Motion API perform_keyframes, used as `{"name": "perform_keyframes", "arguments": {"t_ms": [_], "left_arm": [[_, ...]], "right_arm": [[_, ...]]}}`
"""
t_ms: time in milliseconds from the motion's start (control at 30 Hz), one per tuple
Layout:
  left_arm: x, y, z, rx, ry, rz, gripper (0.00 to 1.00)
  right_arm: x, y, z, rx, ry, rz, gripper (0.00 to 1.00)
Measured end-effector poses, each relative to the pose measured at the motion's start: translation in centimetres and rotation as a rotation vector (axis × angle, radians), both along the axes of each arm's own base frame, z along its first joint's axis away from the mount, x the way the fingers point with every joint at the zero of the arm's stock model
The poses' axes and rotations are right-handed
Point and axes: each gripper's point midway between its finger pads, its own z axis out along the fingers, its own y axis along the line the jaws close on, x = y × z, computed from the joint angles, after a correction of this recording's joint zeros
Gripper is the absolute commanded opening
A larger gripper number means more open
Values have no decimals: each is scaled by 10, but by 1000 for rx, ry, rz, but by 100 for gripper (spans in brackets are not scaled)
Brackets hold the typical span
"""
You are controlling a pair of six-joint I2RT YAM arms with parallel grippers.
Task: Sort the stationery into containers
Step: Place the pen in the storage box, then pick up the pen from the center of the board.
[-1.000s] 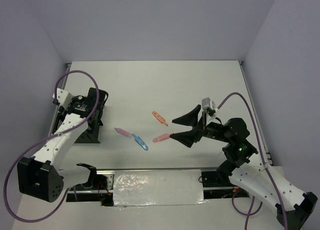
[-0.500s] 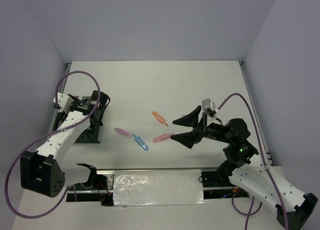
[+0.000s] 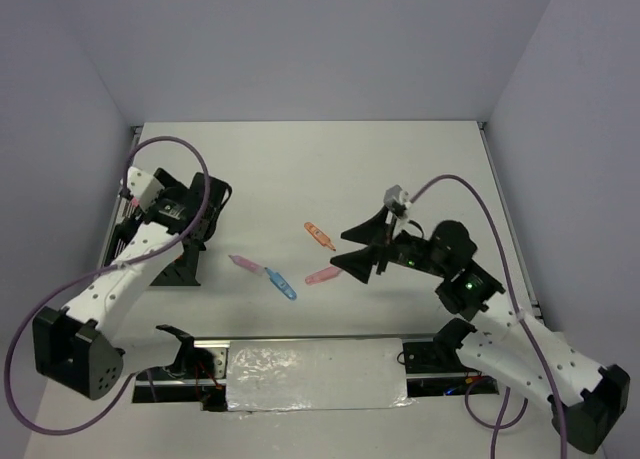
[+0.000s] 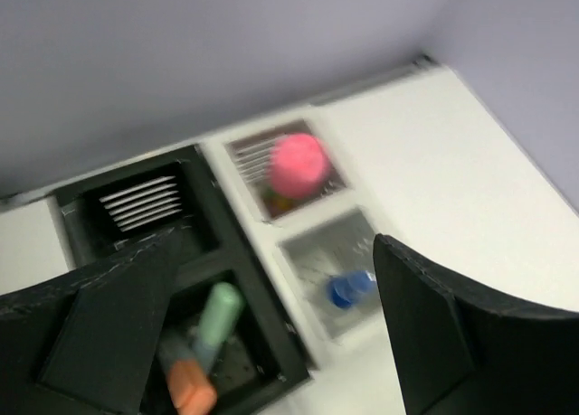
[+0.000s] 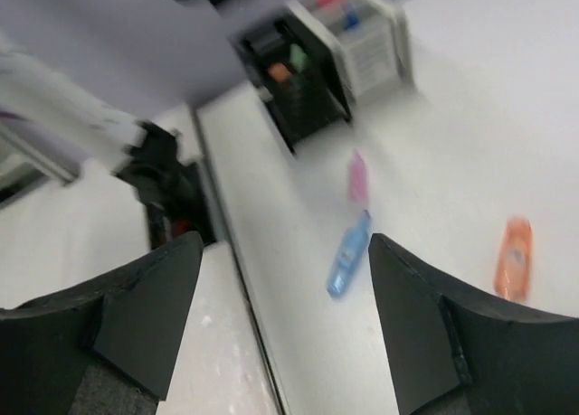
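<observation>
My left gripper (image 3: 207,207) hangs open and holds nothing, above the containers (image 3: 178,271), a small organizer at the table's left edge. In the left wrist view a green pen (image 4: 215,314) and an orange pen (image 4: 188,390) stand in a black compartment (image 4: 271,347). A pink ball (image 4: 298,161) and a blue cap (image 4: 349,287) fill the two white ones. My right gripper (image 3: 340,251) is open over mid-table, just right of a pink pen (image 3: 322,276). An orange pen (image 3: 320,235), a blue pen (image 3: 281,284) and a second pink pen (image 3: 244,264) lie loose nearby.
A metal rail with a white sheet (image 3: 315,374) runs along the near edge between the arm bases. Purple cables (image 3: 170,149) loop above both arms. Lilac walls close in the table on three sides.
My left gripper's jaws have opened wide and it has shifted slightly right and back over the organizer. My right gripper has moved left toward the loose pens and opened a little more.
</observation>
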Motion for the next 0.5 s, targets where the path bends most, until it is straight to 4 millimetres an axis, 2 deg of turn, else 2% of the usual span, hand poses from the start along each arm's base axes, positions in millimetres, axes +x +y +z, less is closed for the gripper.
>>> {"name": "perform_keyframes", "arguments": {"t_ms": [67,100,200,267,333,367,433,500], "left_arm": [[11,-17,8,-60,-3,-121,99],[14,-25,12,-102,-2,-206,99],[22,-49,37,-166,6,-446,99],[34,-69,65,-165,35,-610,99],[50,-98,89,-155,63,-806,99],[56,-113,95,-148,82,-899,99],[59,-137,85,-138,149,-1057,99],[50,-150,61,-136,228,-1163,99]], "right_arm": [[25,7,-26,-90,96,-69,86],[40,11,-41,-145,144,-111,91],[80,23,-91,-333,271,-228,91],[94,25,-128,-465,341,-295,91],[102,22,-154,-561,387,-345,91],[106,20,-163,-599,404,-370,91],[115,19,-173,-645,426,-417,91],[124,17,-177,-673,437,-460,91]]}}
